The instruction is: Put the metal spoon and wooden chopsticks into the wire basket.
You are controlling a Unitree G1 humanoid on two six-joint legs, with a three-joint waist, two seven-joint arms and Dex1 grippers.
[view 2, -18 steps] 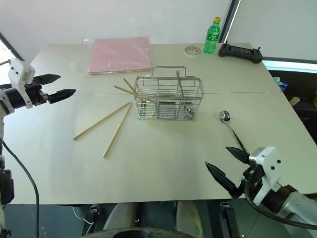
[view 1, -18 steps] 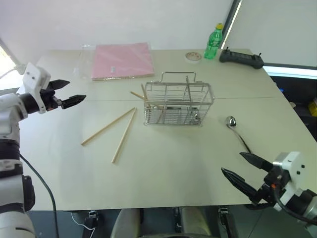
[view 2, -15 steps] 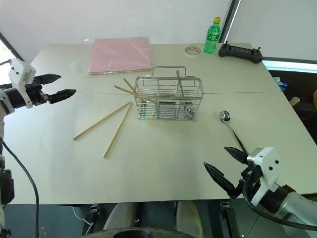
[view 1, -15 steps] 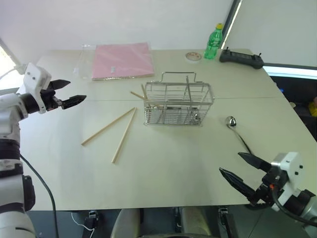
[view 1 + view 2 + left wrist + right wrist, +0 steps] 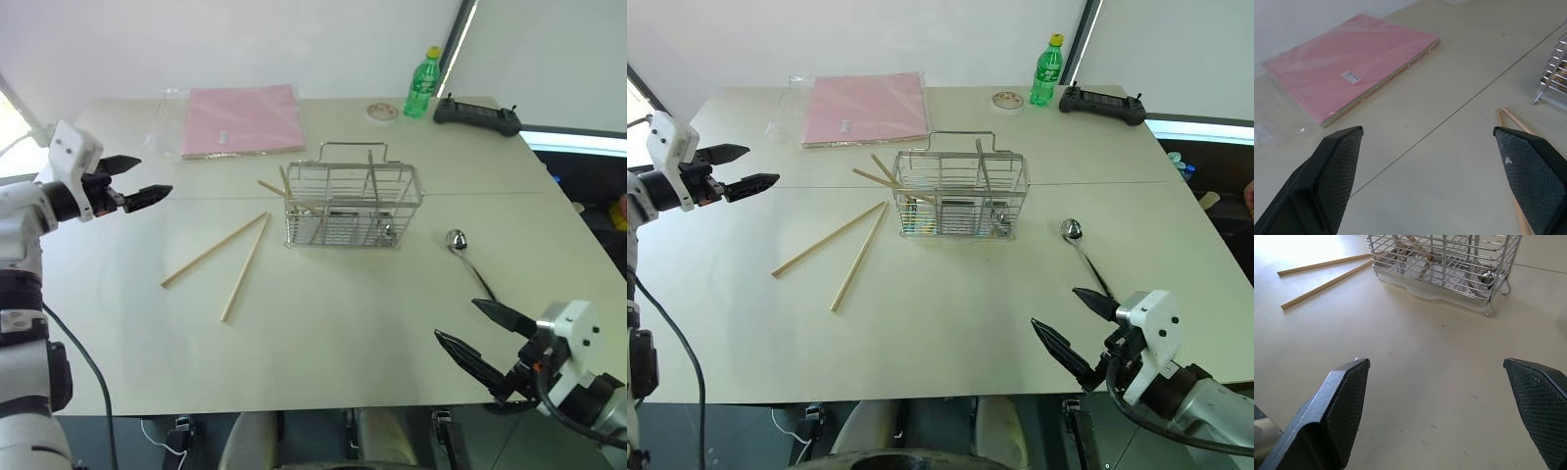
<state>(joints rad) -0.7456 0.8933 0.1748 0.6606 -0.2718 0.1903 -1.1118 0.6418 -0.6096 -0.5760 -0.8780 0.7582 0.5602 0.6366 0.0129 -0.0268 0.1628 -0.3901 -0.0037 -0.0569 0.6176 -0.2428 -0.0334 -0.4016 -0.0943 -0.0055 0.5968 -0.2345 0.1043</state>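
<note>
Two wooden chopsticks [image 5: 217, 253] lie mid-tabletop left of the wire basket [image 5: 353, 208]; metal spoon [image 5: 468, 262] toward my right edge. Both pincers, left [image 5: 135, 182] and right [image 5: 488, 333], gape empty. Nothing grasped; I'd reach next.

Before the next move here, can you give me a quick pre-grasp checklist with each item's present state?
1. Left gripper open and empty: ok.
2. Right gripper open and empty: ok.
3. Metal spoon lying free on the table, right of the wire basket: ok.
4. Two wooden chopsticks lying free left of the basket: ok.
5. Basket upright: ok.
6. Free compartment for the spoon: cannot tell; sticks and something metal already stand inside.
</note>
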